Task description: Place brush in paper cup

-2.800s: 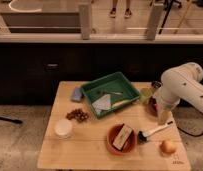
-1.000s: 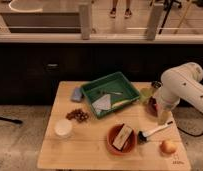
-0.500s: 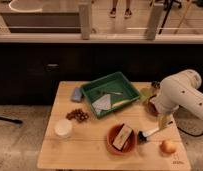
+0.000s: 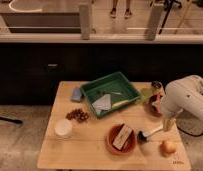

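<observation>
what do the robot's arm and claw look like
The arm is white, built of bulky rounded shells with smooth curved joints; small dark dots show on the shells. Its claw, at the right side of the table by the brush, is a small pale tan piece, darker than the arm.

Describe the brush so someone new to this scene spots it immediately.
On the wooden table, look at the front right, between the orange-brown bowl and the small round orange object. The brush lies there, with the gripper open by its handle end. It alone is a slim white stick with a black rounded head.
</observation>
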